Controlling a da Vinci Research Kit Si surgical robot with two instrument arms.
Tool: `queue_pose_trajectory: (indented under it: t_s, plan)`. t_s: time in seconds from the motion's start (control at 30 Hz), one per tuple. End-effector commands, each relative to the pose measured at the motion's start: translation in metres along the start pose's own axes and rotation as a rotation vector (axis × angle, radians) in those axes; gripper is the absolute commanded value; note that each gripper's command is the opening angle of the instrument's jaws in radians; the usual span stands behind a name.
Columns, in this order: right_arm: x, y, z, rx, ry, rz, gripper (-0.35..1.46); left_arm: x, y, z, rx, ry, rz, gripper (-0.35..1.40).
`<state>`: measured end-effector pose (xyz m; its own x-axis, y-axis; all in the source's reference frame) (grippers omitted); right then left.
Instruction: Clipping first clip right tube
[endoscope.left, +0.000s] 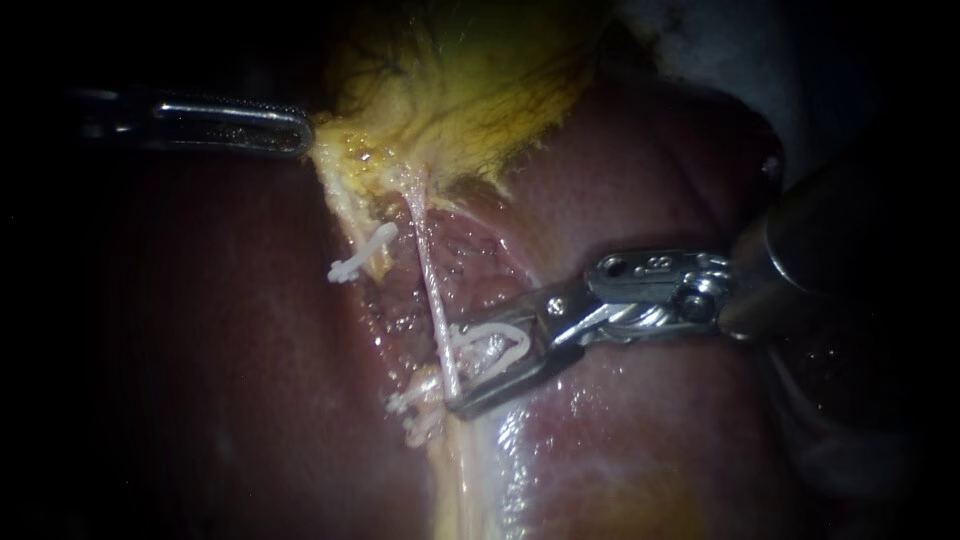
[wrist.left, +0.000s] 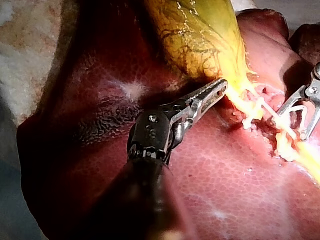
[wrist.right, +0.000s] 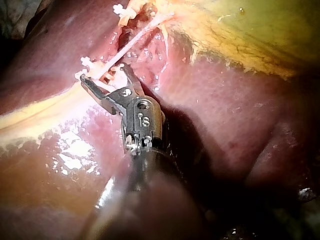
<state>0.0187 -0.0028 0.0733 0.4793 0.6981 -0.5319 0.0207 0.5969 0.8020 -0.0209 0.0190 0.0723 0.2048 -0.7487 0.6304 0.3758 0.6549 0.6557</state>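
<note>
The yellow-green gallbladder (endoscope.left: 470, 90) lies on the dark red liver (endoscope.left: 640, 170). From its lower edge a thin pale tube, the right one (endoscope.left: 425, 260), runs down. My right instrument (endoscope.left: 455, 370) straddles this tube low down, its jaws standing apart with a white clip (endoscope.left: 495, 348) held between them. The right wrist view shows the same jaws (wrist.right: 102, 75) around the tube (wrist.right: 127, 45). My left instrument (endoscope.left: 305, 135) is shut on the gallbladder's edge, pulling it to the left; the left wrist view shows this grip (wrist.left: 220, 89).
The yellowish left tube (endoscope.left: 345, 215) carries a white clip (endoscope.left: 362, 252). More white clips (endoscope.left: 415, 410) sit lower down, close to my right instrument's lower jaw. Wet liver surface surrounds the dissected bed (endoscope.left: 470, 260).
</note>
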Motion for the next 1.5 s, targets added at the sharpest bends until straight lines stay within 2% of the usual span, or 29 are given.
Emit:
queue_pose_trajectory:
  t_s: [0.03,0.13,0.3,0.4,0.77,0.93,1.1,1.37,1.5]
  plan:
    - [0.0000,0.0000,0.0001,0.003,0.009,0.010,0.56,0.0000,0.0000,0.0000,0.000,0.000,0.000,-0.35]
    - [0.0002,0.0001,0.0006,0.018,0.044,0.023,0.55,0.0000,0.0000,0.0000,0.000,0.000,0.000,-0.35]
    - [0.0005,0.0002,0.0011,0.095,0.110,0.081,0.55,0.0000,0.0000,0.0000,0.000,0.000,0.000,-0.35]
    - [0.0007,0.0002,0.0013,0.141,0.135,0.103,0.54,0.0000,0.0000,0.0000,0.000,0.000,0.000,-0.35]
    - [0.0006,-0.0006,0.0016,0.275,0.168,0.157,0.53,0.0000,0.0000,0.0001,0.000,0.000,0.000,-0.35]
    - [0.0000,-0.0011,0.0021,0.324,0.178,0.170,0.53,0.0000,0.0000,0.0001,0.000,0.000,0.000,-0.35]
    - [-0.0007,-0.0013,0.0026,0.346,0.194,0.171,0.51,0.0000,0.0000,0.0001,0.000,0.000,0.000,-0.35]
    - [-0.0007,-0.0014,0.0028,0.383,0.233,0.174,0.46,0.0000,0.0000,0.0001,-0.001,0.000,0.000,-0.35]
    - [-0.0006,-0.0014,0.0029,0.397,0.238,0.173,0.43,0.0000,0.0000,0.0001,-0.001,0.000,0.000,-0.35]
